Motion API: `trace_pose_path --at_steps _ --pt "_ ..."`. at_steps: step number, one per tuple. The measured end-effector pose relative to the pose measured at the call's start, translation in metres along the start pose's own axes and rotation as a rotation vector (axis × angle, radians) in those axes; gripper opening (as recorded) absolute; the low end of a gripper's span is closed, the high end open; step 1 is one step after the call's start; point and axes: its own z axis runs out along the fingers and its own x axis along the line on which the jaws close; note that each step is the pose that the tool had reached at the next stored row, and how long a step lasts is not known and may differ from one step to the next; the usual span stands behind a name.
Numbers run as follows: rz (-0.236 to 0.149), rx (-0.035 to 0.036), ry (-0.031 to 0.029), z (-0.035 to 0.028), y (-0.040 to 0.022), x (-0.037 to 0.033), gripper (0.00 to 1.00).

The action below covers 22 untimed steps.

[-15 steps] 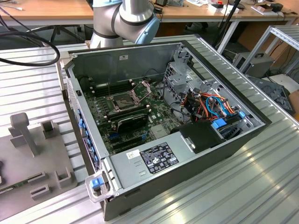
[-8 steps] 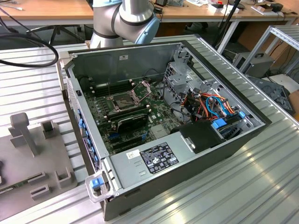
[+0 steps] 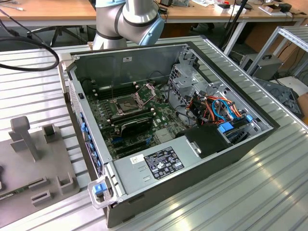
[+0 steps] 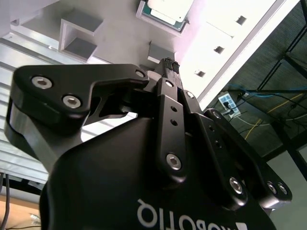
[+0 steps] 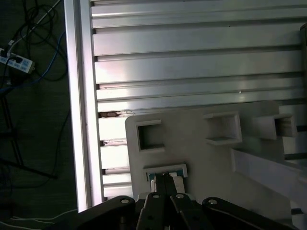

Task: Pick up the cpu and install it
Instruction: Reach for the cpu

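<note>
The cpu (image 4: 166, 10) is a small square chip with a pale metal top. It lies in a shallow pocket of a grey fixture plate (image 4: 120, 28). In the first wrist view the cpu (image 5: 179, 182) peeks out beside my fingertips. My black gripper (image 4: 170, 64) hangs over the plate with its two fingers pressed together and nothing between them. In the first wrist view my gripper (image 5: 165, 178) lines up over the cpu pocket. The open computer case (image 3: 168, 120) holds the motherboard, with its cpu socket (image 3: 126, 103) and the hinged frame raised.
The grey fixture plate (image 3: 29, 159) with raised blocks lies at the exterior view's left, on a ribbed aluminium table (image 3: 240, 192). The case walls, drive cage and cable bundle (image 3: 216, 108) crowd the socket. The table edge (image 5: 79, 96) drops to a floor with cables.
</note>
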Motion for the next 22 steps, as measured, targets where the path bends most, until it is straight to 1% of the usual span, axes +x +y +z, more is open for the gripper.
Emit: trace_pose_path --at_steps 7,22 --pt "0.0 0.0 0.0 0.0027 -0.0003 0.0029 0.11" --pt "0.0 0.0004 0.0 0.003 -0.0003 0.003 0.11"
